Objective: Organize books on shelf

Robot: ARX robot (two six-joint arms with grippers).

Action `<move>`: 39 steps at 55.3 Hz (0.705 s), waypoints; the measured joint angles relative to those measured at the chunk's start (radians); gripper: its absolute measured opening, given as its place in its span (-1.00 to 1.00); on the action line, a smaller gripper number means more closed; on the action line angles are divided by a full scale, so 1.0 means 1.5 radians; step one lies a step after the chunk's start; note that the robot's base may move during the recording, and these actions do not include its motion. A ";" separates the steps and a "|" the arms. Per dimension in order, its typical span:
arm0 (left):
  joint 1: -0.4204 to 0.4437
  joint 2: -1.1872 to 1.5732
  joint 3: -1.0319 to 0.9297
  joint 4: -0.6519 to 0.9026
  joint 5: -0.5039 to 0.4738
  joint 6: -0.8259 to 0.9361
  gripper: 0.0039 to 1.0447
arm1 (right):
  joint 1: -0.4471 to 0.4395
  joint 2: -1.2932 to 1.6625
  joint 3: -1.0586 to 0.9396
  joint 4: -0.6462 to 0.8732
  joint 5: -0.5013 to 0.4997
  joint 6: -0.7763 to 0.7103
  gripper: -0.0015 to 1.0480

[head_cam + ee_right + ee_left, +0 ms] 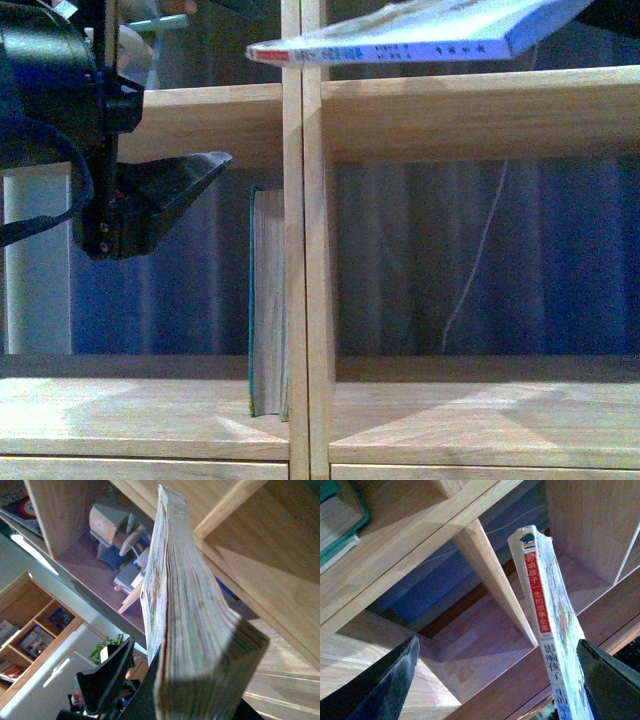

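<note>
Paperback (420, 40) hovers across the shelf upright (303, 250) (teal book (266, 300) below).

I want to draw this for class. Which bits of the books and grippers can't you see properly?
Front view: the teal book shows only page edges and a sliver of cover; its front faces sideways.
Front view: the paperback is edge-on, so its cover picture is hidden; the frame cuts off its right end.
Right wrist view: the paperback hides the far finger of the right gripper.
Left wrist view: the spine's lower characters run off the frame.
</note>
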State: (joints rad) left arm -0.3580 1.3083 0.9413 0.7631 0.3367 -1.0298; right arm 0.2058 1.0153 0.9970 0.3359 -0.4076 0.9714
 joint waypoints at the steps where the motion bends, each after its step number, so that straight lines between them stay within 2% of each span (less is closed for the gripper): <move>1: -0.002 0.003 0.005 0.000 0.000 0.000 0.86 | 0.003 -0.003 -0.001 -0.001 0.000 0.000 -0.86; 35: -0.041 0.036 0.071 0.014 -0.026 0.015 0.86 | 0.057 -0.034 -0.054 -0.025 -0.009 -0.007 -0.86; 39: -0.045 0.036 0.075 0.011 -0.040 0.023 0.68 | 0.062 -0.036 -0.055 -0.026 -0.010 -0.007 -0.86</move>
State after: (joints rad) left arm -0.4255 1.3628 1.0531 0.7803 0.2764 -0.9951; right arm 0.2985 0.9607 0.9138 0.2970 -0.4225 0.9607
